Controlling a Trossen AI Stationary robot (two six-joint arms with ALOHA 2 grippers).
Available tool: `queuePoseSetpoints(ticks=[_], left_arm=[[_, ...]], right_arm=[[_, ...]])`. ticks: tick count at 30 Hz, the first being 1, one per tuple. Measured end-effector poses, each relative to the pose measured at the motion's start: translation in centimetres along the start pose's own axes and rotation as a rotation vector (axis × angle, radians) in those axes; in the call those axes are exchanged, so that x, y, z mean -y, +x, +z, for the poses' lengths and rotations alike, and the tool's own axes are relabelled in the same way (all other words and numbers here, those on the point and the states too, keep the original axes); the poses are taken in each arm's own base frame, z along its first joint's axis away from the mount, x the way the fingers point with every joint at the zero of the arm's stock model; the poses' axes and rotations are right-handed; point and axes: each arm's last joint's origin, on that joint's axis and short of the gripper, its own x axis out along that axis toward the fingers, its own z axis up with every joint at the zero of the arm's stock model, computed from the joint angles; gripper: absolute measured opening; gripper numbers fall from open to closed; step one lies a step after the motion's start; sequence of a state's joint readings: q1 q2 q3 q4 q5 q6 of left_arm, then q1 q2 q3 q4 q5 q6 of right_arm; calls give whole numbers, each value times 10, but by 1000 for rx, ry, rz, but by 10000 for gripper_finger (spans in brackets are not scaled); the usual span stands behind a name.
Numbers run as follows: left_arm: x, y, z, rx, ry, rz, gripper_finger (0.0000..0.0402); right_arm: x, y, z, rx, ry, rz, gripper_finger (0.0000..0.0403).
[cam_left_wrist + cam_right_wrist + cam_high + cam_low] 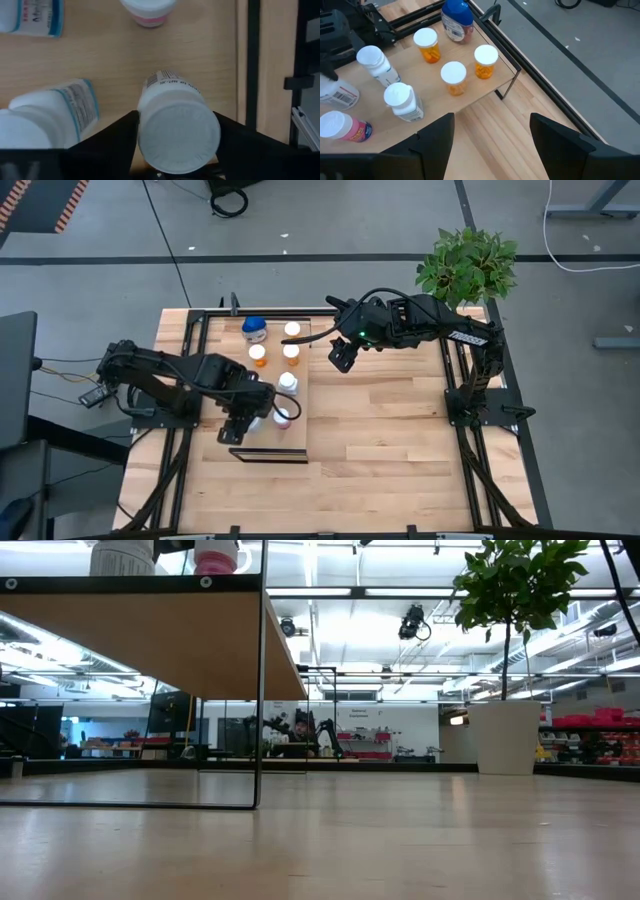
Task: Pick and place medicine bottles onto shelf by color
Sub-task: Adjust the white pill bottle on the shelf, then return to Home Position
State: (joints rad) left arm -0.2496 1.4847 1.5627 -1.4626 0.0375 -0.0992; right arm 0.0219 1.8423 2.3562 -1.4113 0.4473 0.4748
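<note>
My left gripper (247, 423) points down over the near end of the shelf (290, 442) and is open around a white medicine bottle (178, 132). A pink bottle (283, 418) stands just to its right, and other white bottles (50, 117) stand close by. Farther along the shelf stand a white bottle (288, 383), three orange bottles (454, 77) and a blue one (254, 330), all upright on their bases. My right gripper (340, 358) hangs open above the table, right of the shelf's far end, with nothing between its fingers (437, 142). My left gripper has its two fingers apart at the white bottle's top, by the sides of the cap (145, 140). The fingers come from above and point down. The bottle is upright, and in the low view its base (120, 573) sits on the shelf's top.
The shelf stands raised on a thin dark frame (258, 740) over the slatted tabletop (390, 430). A potted plant (468, 265) stands at the table's far right corner. Bare tabletop lies to the right of the shelf.
</note>
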Motion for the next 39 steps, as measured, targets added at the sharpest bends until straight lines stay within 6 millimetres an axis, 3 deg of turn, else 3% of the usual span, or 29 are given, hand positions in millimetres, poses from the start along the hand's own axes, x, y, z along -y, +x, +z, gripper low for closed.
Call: queuePoseSetpoints(ticks=[7,17,22,27,33,39], left_arm=[[-1,0,-3,-35,-5,5,277],[-1,-6,-7,-64,-19,7,281],[0,-34,-4,28,-24,-2,281],[-3,-82,-7,233,-68,72,281],[-16,-131,-41,465,-157,266,261],[-32,-146,-95,708,-307,284,179]], right_arm=[[-2,-1,-1,-9,4,20,267],[-3,-1,-1,-10,1,24,267],[-3,-1,-1,-10,6,24,267],[0,-3,-4,-33,39,12,267],[8,-14,-9,-65,19,12,236],[23,-42,-9,-6,31,44,147]])
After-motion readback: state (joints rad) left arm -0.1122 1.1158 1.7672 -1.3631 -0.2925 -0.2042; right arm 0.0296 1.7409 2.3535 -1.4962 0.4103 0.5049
